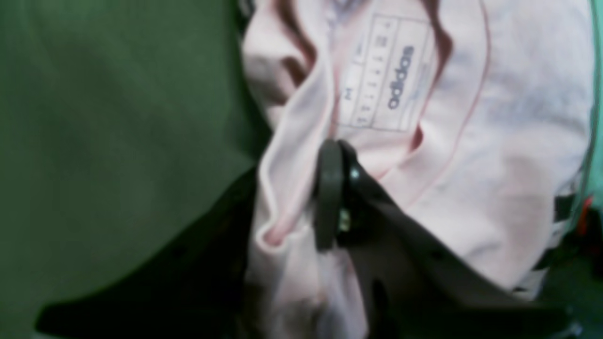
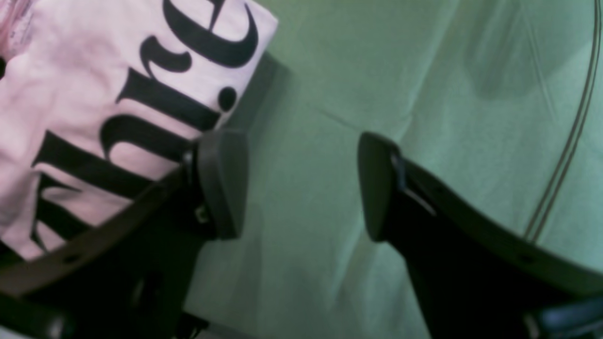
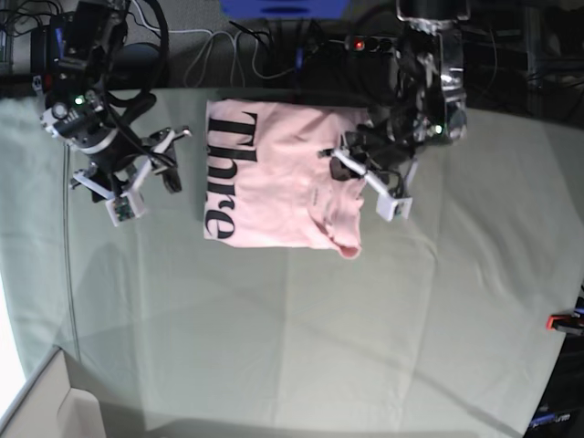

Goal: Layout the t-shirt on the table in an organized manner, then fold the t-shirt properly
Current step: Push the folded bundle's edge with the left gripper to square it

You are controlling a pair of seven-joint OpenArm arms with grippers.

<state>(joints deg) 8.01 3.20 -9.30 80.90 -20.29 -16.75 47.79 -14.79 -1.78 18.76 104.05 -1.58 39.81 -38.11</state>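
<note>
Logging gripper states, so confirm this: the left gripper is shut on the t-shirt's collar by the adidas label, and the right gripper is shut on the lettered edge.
One part is wrong. The right gripper is open, jaws apart over the table, holding nothing; the right wrist view shows it. The left gripper is indeed shut on the t-shirt collar by the adidas label.

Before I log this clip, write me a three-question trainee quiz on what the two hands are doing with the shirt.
1. True or false: the right hand grips the t-shirt.
2. Which part of the shirt does the left hand pinch? A) a sleeve hem B) the neckline by the label C) the bottom hem
3. Fill in: the shirt lies on the ____ cloth of the table.

Key: 1 false, it is open over bare cloth beside the shirt; 2 B; 3 grey-green.
</note>
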